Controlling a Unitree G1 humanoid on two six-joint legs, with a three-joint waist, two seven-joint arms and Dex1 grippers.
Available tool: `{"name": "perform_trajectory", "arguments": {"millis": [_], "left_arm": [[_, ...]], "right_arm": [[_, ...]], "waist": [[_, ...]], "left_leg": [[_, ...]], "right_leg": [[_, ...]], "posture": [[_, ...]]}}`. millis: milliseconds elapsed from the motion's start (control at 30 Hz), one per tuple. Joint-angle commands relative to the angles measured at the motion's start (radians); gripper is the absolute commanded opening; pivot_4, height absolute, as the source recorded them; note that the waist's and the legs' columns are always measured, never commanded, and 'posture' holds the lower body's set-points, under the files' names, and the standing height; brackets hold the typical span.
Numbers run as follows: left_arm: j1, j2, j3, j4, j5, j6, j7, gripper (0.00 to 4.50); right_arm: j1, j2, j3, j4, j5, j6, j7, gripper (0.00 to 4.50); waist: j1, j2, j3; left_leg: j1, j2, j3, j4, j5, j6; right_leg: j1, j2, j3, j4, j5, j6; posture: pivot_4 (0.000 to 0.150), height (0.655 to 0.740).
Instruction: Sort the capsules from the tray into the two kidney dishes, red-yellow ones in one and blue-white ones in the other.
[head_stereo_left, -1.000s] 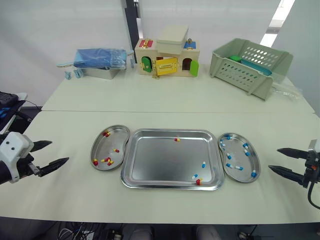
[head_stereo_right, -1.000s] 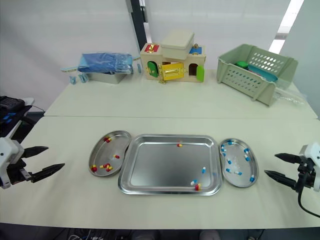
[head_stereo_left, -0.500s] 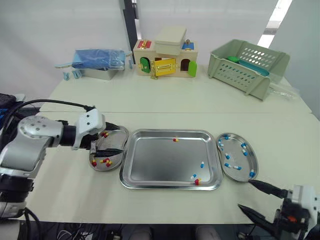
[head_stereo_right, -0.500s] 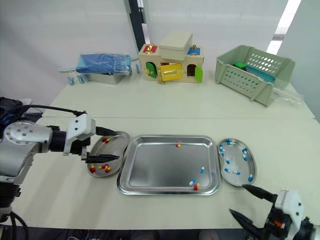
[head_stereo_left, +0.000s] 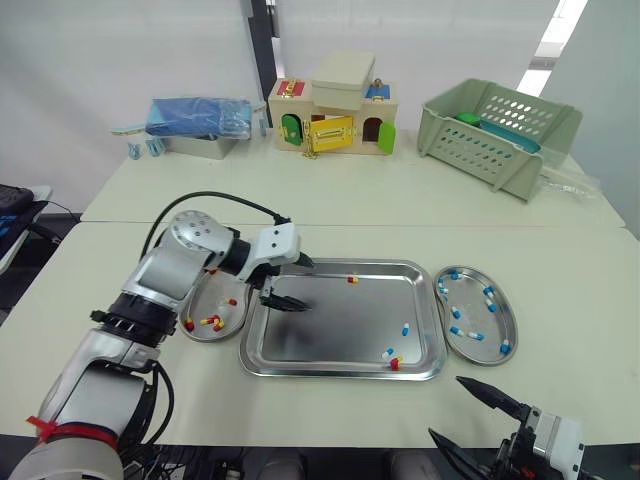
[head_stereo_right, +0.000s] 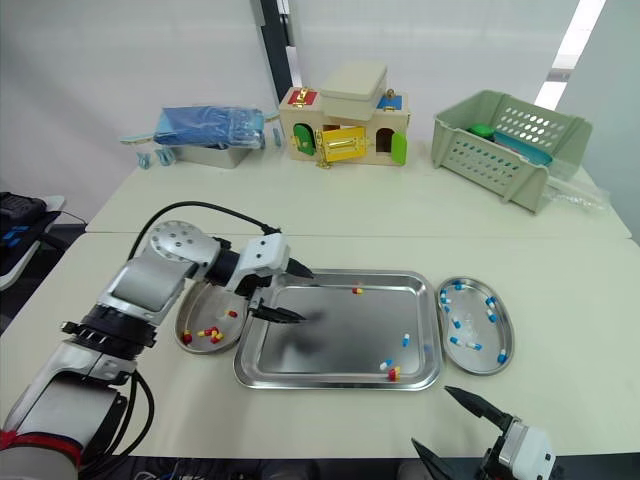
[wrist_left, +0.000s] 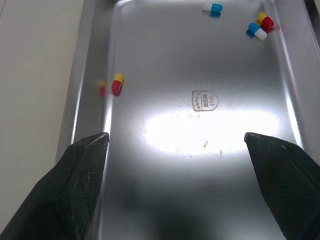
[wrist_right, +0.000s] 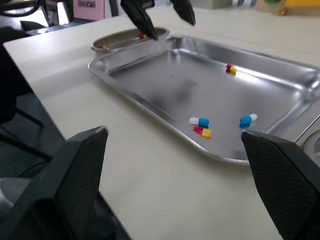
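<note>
Your left claw (head_stereo_left: 305, 286) hangs open over the tray (head_stereo_left: 340, 372), the red-yellow capsule (head_stereo_left: 353, 279) just ahead, off-centre toward one finger, so closing without recentring may flick it against the rim.

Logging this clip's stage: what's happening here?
The robot is mid-sort. Its left claw hangs open over the tray, holding nothing; the right claw is open, low by the table's near edge. Four capsules lie in the tray, two of each colour. The left dish holds red-yellow ones, the right dish blue-white.

Lab bench (head_stereo_left: 420, 205): steel tray (head_stereo_left: 325, 335), kidney dishes (head_stereo_left: 480, 316), white walls (head_stereo_left: 110, 50).
</note>
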Motion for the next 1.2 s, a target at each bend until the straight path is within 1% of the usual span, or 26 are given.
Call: {"name": "perform_trajectory", "arguments": {"millis": [33, 233, 333, 600, 900, 1033, 1133, 1200], "left_arm": [[-0.041, -0.035, -0.018, 0.04, 0.035, -0.033, -0.005, 4.5], [-0.129, -0.179, -0.064, 0.236, 0.123, -0.122, 0.045, 4.5], [-0.163, -0.228, -0.068, 0.295, 0.149, -0.135, 0.066, 4.5], [-0.195, -0.289, -0.08, 0.405, 0.213, -0.177, 0.084, 4.5], [-0.208, -0.345, -0.067, 0.473, 0.234, -0.192, 0.099, 4.5], [-0.21, -0.351, -0.07, 0.484, 0.244, -0.188, 0.102, 4.5], [-0.209, -0.339, -0.088, 0.477, 0.265, -0.164, 0.081, 3.9], [-0.207, -0.334, -0.095, 0.471, 0.273, -0.146, 0.067, 3.32]], "right_arm": [[0.009, -0.006, 0.021, 0.008, -0.009, -0.058, -0.027, 4.47], [0.022, -0.021, 0.062, 0.012, -0.033, -0.081, -0.072, 4.47], [0.033, -0.028, 0.08, 0.011, -0.042, -0.09, -0.097, 4.47], [0.036, -0.032, 0.11, 0.019, -0.062, -0.121, -0.157, 4.47], [0.043, -0.049, 0.133, 0.027, -0.069, -0.145, -0.203, 4.47], [0.044, -0.058, 0.14, 0.022, -0.068, -0.143, -0.219, 4.47], [0.052, -0.066, 0.14, 0.024, -0.065, -0.151, -0.225, 4.5], [0.056, -0.07, 0.141, 0.025, -0.065, -0.156, -0.228, 4.5]], "waist": [[0.0, 0.0, 0.0], [0.006, 0.0, 0.0], [0.005, 0.0, 0.0], [0.002, 0.0, 0.0], [0.005, -0.001, 0.0], [0.008, -0.001, 0.0], [0.007, -0.001, 0.0], [0.007, -0.001, 0.0]], "left_leg": [[0.0, 0.0, 0.0, 0.0, 0.0, 0.0], [0.0, 0.0, -0.001, 0.001, 0.0, 0.0], [-0.001, -0.001, -0.001, 0.001, 0.0, 0.0], [-0.001, -0.001, -0.001, 0.001, 0.0, 0.0], [-0.001, -0.001, -0.002, 0.002, 0.0, 0.0], [-0.001, -0.002, -0.002, 0.002, 0.0, 0.0], [-0.001, -0.002, -0.002, 0.002, 0.0, 0.0], [-0.001, -0.002, -0.002, 0.002, 0.0, 0.0]], "right_leg": [[0.0, 0.0, 0.0, 0.0, 0.0, 0.0], [0.0, 0.0, 0.0, 0.0, 0.0, 0.0], [0.0, 0.0, -0.001, 0.0, 0.0, 0.0], [0.0, 0.0, -0.001, 0.0, 0.0, 0.0], [0.0, 0.0, -0.001, 0.0, 0.0, 0.0], [0.0, -0.001, -0.001, 0.0, 0.0, 0.0], [0.0, -0.001, -0.001, 0.0, 0.0, 0.0], [0.0, -0.001, -0.001, 0.0, 0.0, 0.0]], "posture": [[0.15, 0.74], [0.15, 0.74], [0.15, 0.74], [0.15, 0.74], [0.15, 0.74], [0.15, 0.74], [0.15, 0.74], [0.15, 0.74]]}}
